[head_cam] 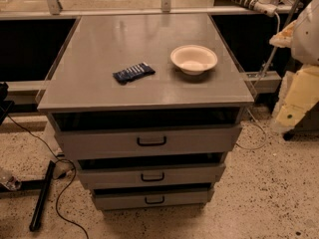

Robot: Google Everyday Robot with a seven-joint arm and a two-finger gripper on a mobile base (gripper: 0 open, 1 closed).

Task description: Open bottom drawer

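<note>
A grey metal cabinet (149,59) has three drawers stacked in its front. The bottom drawer (119,201) is the lowest and narrowest, with a small black loop handle (154,200). A dark gap shows above its front panel. The mid-sized drawer (109,177) and the widest top drawer (99,142) sit above it. My gripper (295,102), a cream-coloured piece under the white arm (306,31), hangs at the right edge of the view. It is well to the right of the cabinet, higher than the bottom drawer, and touches nothing.
A white bowl (194,59) and a dark blue snack packet (133,73) lie on the cabinet top. Black cables (60,188) and a black bar (41,195) lie on the speckled floor at the left. A white cable (259,128) runs at the right.
</note>
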